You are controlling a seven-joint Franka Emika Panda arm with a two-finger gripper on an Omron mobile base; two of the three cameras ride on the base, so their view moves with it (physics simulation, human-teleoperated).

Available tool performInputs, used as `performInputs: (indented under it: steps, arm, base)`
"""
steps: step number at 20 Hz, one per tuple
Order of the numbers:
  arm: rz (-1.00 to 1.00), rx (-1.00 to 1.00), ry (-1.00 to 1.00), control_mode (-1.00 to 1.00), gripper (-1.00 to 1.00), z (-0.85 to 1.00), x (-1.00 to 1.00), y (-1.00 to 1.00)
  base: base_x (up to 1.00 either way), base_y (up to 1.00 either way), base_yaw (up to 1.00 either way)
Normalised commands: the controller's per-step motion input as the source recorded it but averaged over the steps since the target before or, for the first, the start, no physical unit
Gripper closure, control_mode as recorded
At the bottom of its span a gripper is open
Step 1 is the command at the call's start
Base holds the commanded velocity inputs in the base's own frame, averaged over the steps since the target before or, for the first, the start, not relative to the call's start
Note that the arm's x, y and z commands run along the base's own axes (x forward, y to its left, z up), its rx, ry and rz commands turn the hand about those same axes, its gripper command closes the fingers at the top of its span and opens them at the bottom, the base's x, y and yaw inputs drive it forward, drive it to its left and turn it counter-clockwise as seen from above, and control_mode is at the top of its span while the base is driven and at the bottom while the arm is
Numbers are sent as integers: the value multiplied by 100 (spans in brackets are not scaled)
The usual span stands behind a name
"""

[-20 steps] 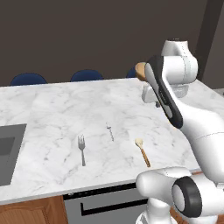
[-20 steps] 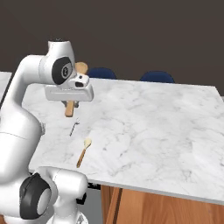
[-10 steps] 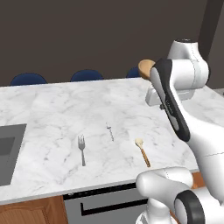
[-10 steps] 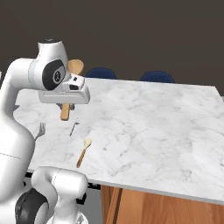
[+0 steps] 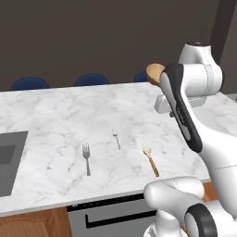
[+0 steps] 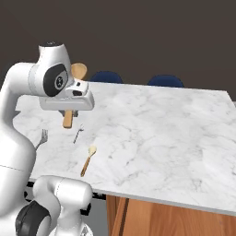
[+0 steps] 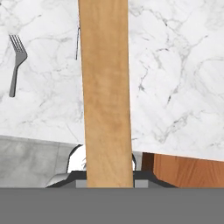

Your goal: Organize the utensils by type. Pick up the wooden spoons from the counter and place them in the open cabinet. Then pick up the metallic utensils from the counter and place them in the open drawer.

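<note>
Main risk: the held wooden spoon with pale tan bowl and brown handle (image 6: 69, 117) could slip or swing out while carried to the cabinet. Only a short stretch of handle sat in the grip, with long ends sticking out both ways, so a fast arm turn would lever it loose or knock it on a cabinet edge. The two-finger gripper (image 6: 68, 109) was pinching that spoon's handle, raised well above the white grey-veined marble counter (image 6: 161, 120); bowl pointed up at 12 o'clock behind the wrist in the right base view, handle end down at 6. In the hand view the handle (image 7: 106, 92) ran straight up the middle, plain flat brown wood, no visible tilt.

A second slim wooden spoon (image 5: 151, 160) lay flat on the counter near the front edge, bowl toward 11 o'clock. At its 9 o'clock, well apart, lay the grey four-tined metal fork (image 5: 86, 157); between them, farther back, the thin small grey metal spoon (image 5: 116, 139). All three untouched.
</note>
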Motion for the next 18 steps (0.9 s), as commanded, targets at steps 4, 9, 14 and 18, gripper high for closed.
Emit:
performInputs:
  steps: [4, 9, 14, 18]
  arm:
    - [0, 0, 0, 100, 100, 0, 0, 0]
    - [0, 0, 0, 100, 100, 0, 0, 0]
    - [0, 0, 0, 100, 100, 0, 0, 0]
    - [0, 0, 0, 100, 100, 0, 0, 0]
  base:
    - [0, 0, 0]
    - [-7, 4, 2]
    - [-36, 36, 3]
    - [-48, 47, 0]
